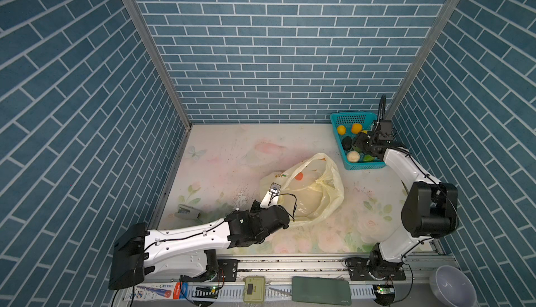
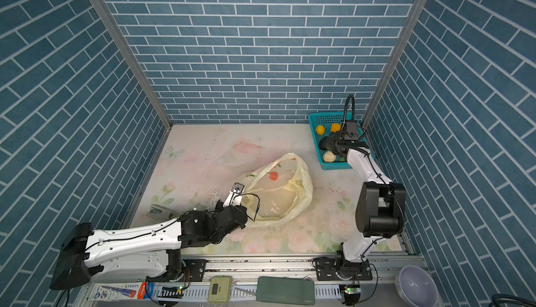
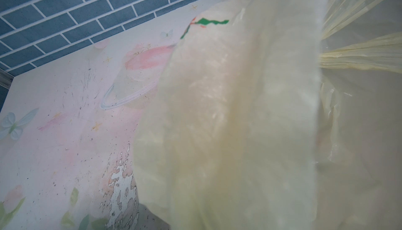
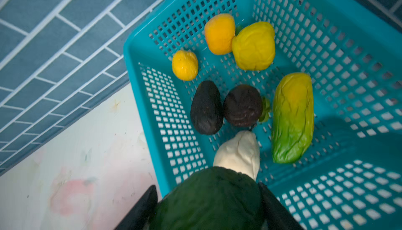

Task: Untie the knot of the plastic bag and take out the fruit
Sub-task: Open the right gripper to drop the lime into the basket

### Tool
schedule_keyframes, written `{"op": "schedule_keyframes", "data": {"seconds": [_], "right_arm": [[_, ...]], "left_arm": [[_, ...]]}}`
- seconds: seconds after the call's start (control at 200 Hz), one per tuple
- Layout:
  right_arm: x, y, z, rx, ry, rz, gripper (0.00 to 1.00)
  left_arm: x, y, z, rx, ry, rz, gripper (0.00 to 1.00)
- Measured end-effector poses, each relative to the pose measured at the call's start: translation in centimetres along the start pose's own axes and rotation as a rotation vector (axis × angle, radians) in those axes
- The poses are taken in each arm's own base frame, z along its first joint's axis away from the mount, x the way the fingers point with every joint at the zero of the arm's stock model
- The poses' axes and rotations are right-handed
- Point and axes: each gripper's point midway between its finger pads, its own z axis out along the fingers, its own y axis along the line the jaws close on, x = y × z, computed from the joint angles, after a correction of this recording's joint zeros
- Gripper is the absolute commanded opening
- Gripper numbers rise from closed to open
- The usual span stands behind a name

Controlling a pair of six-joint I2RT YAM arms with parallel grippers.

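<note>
right wrist view: right fingers [image 4: 141, 211] hold a dark green fruit [image 4: 208, 200] over the teal basket [image 4: 326, 33] at 2 o'clock; top external views: left fingers [image 1: 255, 204] pinch the plastic bag [image 1: 313, 195] at centre.

Left gripper: we cannot see its fingers behind the thin, translucent pale yellow plastic bag [image 3: 239, 120].
Dark green round fruit [image 4: 213, 202]: blurred, cut by the picture's edge.
Pale grey round bowl [image 1: 452, 286]: partly cropped.

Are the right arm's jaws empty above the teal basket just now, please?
No, the right wrist view shows a dark green fruit held between those jaws, above the teal basket.
</note>
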Motion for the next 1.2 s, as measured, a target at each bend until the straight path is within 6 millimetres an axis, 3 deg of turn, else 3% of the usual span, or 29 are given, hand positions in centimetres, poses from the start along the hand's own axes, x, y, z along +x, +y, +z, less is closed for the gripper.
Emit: {"op": "schedule_keyframes", "data": {"seconds": [0.165, 0.415, 0.96, 1.015, 1.2], "right_arm": [[-2.8, -0.6, 3.8, 0.009, -0.028, 0.017, 0.52], [-3.8, -1.4, 7.6, 0.035, -0.024, 0.025, 0.7], [-3.7, -1.8, 7.8, 0.058, -0.02, -0.002, 0.8], [-3.6, -1.8, 7.8, 0.06, -0.016, -0.004, 0.87], [-3.5, -2.0, 7.7, 0.065, -0.01, -0.014, 0.89]], "left_arm": [[0.0, 0.1, -0.1, 0.002, -0.002, -0.003, 0.0], [0.2, 0.2, -0.1, -0.001, 0.005, -0.007, 0.0], [0.2, 0.2, -0.1, -0.001, 0.005, -0.009, 0.0], [0.2, 0.2, -0.1, -0.001, 0.005, -0.009, 0.0], [0.2, 0.2, -0.1, -0.001, 0.005, -0.01, 0.0]]}}
